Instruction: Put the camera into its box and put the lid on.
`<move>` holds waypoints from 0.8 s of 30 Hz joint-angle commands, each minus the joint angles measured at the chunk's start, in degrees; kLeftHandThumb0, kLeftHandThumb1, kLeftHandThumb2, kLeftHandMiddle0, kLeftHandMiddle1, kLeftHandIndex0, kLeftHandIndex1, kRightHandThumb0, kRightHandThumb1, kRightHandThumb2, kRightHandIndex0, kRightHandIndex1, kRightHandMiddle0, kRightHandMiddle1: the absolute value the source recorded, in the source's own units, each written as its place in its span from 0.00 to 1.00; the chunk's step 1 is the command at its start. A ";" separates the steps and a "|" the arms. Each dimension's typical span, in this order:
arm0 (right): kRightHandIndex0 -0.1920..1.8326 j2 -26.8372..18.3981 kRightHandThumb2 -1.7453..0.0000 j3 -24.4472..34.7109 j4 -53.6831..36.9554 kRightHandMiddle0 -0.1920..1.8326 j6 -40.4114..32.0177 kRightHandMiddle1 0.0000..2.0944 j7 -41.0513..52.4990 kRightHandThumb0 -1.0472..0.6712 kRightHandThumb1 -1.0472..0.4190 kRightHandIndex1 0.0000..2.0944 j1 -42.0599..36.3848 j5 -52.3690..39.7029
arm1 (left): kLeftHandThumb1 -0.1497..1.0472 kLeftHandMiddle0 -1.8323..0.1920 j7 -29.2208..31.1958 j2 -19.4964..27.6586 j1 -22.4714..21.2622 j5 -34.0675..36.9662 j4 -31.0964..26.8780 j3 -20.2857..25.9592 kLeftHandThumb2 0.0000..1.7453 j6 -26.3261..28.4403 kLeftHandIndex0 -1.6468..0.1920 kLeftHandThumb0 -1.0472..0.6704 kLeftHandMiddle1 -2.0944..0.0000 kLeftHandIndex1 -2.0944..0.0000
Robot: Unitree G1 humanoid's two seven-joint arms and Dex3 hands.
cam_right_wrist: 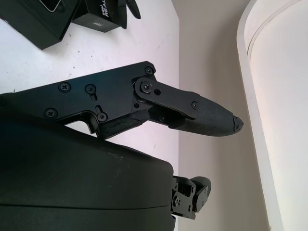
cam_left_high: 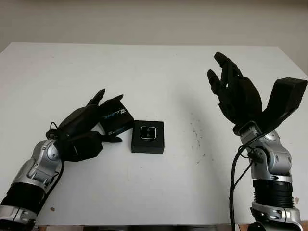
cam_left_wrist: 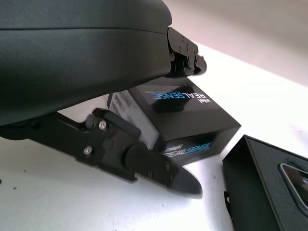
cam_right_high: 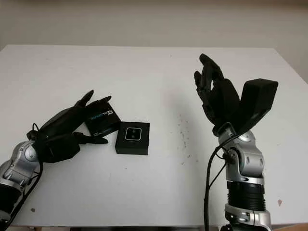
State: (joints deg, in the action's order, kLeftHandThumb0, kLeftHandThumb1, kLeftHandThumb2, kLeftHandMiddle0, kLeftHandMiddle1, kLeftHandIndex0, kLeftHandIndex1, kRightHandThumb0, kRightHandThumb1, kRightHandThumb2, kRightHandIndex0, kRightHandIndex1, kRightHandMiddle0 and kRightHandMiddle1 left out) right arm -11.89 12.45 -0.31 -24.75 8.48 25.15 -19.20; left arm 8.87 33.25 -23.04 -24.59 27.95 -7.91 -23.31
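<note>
White table (cam_left_high: 159, 192), robot's arms entering from the near edge. Left hand (cam_left_high: 84, 127) is low at the left of the table, its fingers (cam_left_high: 98, 96) still open around the lid (cam_left_high: 115, 119), a black carton printed with "REALSENSE" in white and blue lettering; in the left wrist view one finger (cam_left_wrist: 144, 161) runs under the carton's near side and the others cross above its printed top (cam_left_wrist: 185, 113), but the hand is not yet clamped on the lid. Lid lies flat on the table, turned at an angle. Just to the right of the lid, a narrow gap apart in the head views, sits the box (cam_left_high: 147, 137), a flat black square tray lying level on the table. The camera (cam_left_high: 147, 133) lies inside it, a small rounded rectangular body with a silvery rim, face up and centred in the tray. Box is uncovered. Right hand (cam_left_high: 236, 91) is raised above the right side of the table, well apart from box and lid, palm turned toward the table centre, holding nothing and open; right wrist view shows one straight finger (cam_right_wrist: 192, 113) with the white surface behind it. A scatter of small dark specks (cam_left_high: 195, 132) marks the table between the box and the right arm.
</note>
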 commanded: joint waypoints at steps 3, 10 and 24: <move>0.11 -0.20 0.61 0.77 -0.57 0.00 0.28 0.26 0.31 0.19 0.00 0.03 0.03 -0.61 | 1.00 0.72 -1.07 -0.55 -1.38 0.71 3.15 -0.23 0.07 -2.59 0.70 0.46 0.93 0.94; 0.10 -0.49 0.62 0.87 -0.78 0.00 -0.55 0.25 0.69 0.19 0.00 0.02 -0.10 -0.66 | 1.00 0.73 -1.38 -1.11 -1.74 2.19 5.17 -0.05 0.10 -3.84 0.62 0.53 0.60 0.87; 0.10 0.44 0.64 1.35 -1.01 0.00 -0.46 0.26 0.01 0.20 0.00 0.02 -0.58 -1.19 | 1.00 0.81 -10.34 -2.06 -0.74 -0.69 5.32 0.07 0.08 -5.51 0.76 0.53 0.37 0.52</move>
State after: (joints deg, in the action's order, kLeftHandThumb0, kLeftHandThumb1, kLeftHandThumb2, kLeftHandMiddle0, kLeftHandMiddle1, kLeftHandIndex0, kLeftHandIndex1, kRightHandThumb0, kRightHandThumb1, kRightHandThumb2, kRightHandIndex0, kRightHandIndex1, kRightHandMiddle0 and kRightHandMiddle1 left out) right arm -11.73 13.48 -0.32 -25.38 8.66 24.71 -20.01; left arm -0.65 31.40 -24.21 -24.90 33.38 -7.96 -28.51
